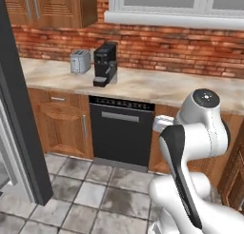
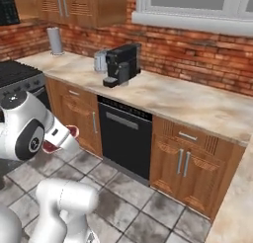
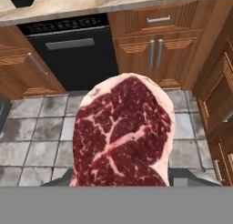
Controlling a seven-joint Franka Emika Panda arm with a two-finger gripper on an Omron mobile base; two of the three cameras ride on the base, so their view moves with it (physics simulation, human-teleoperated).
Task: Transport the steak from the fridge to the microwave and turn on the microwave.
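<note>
So the gripper (image 3: 120, 184) has the steak (image 3: 123, 132) pinched between its fingers, jaws partway open around the slab, holding it up in the air over the tiled floor (image 3: 41, 141). Marbled face is toward the hand view. In the right base view a bit of red steak (image 2: 52, 145) peeks out by the arm. Behind it sits the black dishwasher (image 1: 121, 133) under the countertop (image 1: 157, 85), with a coffee machine (image 1: 106, 63) and toaster (image 1: 80, 61) on top.
</note>
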